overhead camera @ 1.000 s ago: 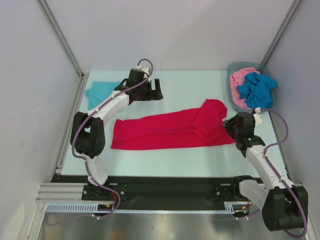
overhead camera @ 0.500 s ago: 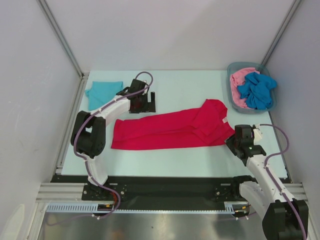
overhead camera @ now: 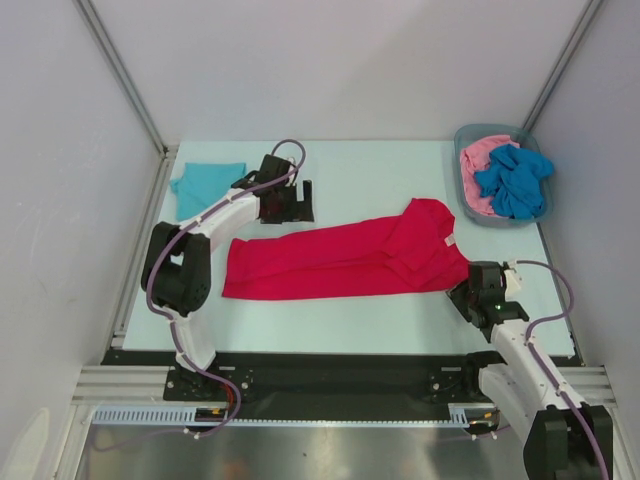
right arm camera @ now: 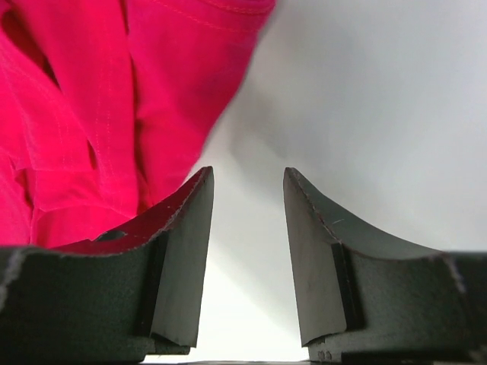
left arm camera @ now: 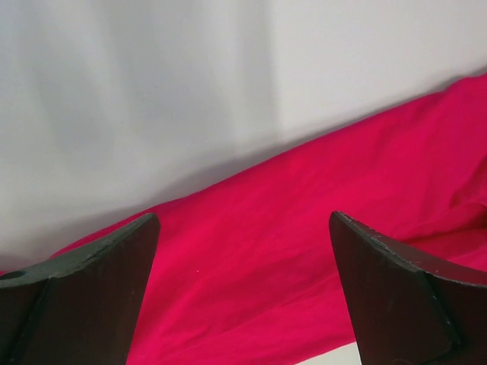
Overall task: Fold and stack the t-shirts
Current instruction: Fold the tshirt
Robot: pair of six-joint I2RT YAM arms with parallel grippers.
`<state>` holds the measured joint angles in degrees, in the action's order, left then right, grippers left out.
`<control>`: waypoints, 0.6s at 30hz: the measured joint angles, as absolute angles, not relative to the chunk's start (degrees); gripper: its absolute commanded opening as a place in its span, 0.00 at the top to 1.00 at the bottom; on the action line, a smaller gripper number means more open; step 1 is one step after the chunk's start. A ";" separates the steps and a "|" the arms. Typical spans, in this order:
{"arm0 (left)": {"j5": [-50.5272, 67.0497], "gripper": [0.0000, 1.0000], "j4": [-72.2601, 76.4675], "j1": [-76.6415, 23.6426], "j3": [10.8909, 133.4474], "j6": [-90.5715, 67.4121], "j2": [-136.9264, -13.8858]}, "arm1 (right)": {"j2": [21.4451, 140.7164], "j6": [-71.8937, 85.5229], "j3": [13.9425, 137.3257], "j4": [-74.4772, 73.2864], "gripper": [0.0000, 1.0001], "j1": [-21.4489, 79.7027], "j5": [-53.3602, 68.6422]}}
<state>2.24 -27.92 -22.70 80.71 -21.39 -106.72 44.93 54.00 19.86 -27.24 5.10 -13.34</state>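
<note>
A bright red t-shirt [overhead camera: 340, 262] lies stretched out long across the middle of the table, its collar end bunched at the right. It also fills the lower part of the left wrist view [left arm camera: 304, 251] and the left side of the right wrist view [right arm camera: 91, 114]. A light teal t-shirt [overhead camera: 205, 185] lies flat at the back left. My left gripper [overhead camera: 305, 200] [left arm camera: 243, 228] hovers wide open just behind the red shirt's back edge, holding nothing. My right gripper [overhead camera: 460, 298] [right arm camera: 247, 179] stands open over bare table beside the shirt's right end.
A grey bin [overhead camera: 461, 195] at the back right holds a pink t-shirt [overhead camera: 478, 160] and a deeper blue t-shirt [overhead camera: 515, 180]. White walls and metal posts close in the table on three sides.
My right gripper has drawn back toward the near edge, away from the red shirt's collar end. My left gripper has come from the back of the table toward the shirt's back edge.
</note>
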 measured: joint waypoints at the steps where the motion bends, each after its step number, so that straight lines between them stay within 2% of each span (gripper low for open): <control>1: 2.74 0.00 -27.94 -22.70 80.71 -21.39 -106.72 | 45.21 53.93 19.35 -26.11 0.53 5.06 -12.78; 8: 5.63 0.00 -27.97 -22.70 80.66 -21.37 -105.30 | 52.23 53.52 18.65 -16.08 0.50 3.77 -10.24; 18: 7.22 0.00 -27.59 -22.70 80.34 -21.32 -103.61 | 56.93 54.13 17.56 -5.52 0.40 2.37 -9.15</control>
